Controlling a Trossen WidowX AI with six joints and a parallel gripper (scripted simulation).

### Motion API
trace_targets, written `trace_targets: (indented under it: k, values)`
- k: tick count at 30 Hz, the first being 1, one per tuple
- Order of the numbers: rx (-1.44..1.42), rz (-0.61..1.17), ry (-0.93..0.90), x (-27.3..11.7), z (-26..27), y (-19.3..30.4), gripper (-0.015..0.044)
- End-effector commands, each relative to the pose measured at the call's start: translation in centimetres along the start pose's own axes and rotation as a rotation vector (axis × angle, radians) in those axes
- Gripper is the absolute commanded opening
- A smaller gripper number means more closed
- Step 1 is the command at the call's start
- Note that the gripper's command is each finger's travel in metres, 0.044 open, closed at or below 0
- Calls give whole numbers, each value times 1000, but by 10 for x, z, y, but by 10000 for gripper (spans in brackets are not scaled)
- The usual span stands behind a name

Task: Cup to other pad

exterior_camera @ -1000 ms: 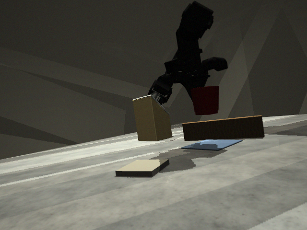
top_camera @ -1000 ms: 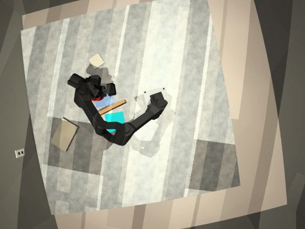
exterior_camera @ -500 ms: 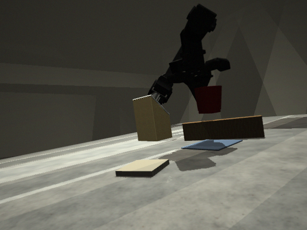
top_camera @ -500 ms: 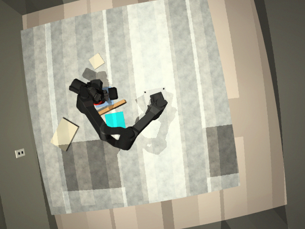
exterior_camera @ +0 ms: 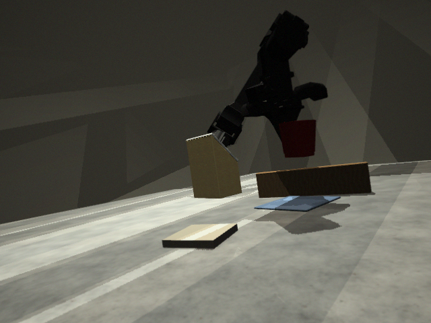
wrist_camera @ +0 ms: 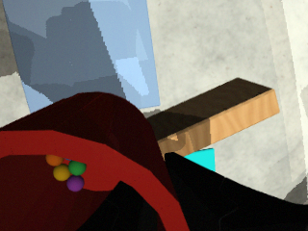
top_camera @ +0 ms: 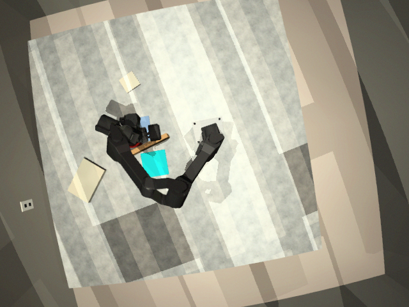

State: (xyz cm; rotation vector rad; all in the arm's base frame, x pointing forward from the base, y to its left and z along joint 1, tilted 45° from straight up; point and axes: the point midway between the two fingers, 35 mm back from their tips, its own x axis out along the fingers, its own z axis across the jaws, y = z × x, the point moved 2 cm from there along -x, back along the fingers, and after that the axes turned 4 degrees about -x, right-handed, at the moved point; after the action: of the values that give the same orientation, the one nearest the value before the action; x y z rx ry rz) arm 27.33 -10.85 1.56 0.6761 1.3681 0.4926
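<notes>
The black parallel-jaw gripper (top_camera: 137, 140) (exterior_camera: 287, 120) (wrist_camera: 157, 165) had its jaws pinching the red tapered cup (top_camera: 134, 144) (exterior_camera: 298, 138) (wrist_camera: 103, 113), which hung above the table, seemingly near the long wooden block (top_camera: 151, 144) (exterior_camera: 313, 180) (wrist_camera: 217, 113), coloured marbles (wrist_camera: 67, 171) inside.

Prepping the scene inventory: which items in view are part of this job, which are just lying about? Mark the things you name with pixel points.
Part of the job:
- red cup (top_camera: 134, 145) (exterior_camera: 298, 138) (wrist_camera: 91, 141), held by the hand
- marbles (wrist_camera: 77, 167), inside it
- blue pad (top_camera: 144, 123) (exterior_camera: 298, 203) (wrist_camera: 137, 58)
- cyan pad (top_camera: 154, 163) (wrist_camera: 204, 158)

Just lying about:
- large cream slab (top_camera: 86, 180)
- small cream slab (top_camera: 130, 82) (exterior_camera: 200, 232)

Between the pads, possibly an obstacle: wooden bar (top_camera: 151, 144) (exterior_camera: 314, 180) (wrist_camera: 231, 108)
</notes>
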Motion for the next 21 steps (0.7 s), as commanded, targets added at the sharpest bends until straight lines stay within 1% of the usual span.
trace_targets:
  k: [1, 21]
  values:
    - [4, 5, 2, 0, -2, 9, 0]
    - [5, 7, 3, -1, -10, 48, 0]
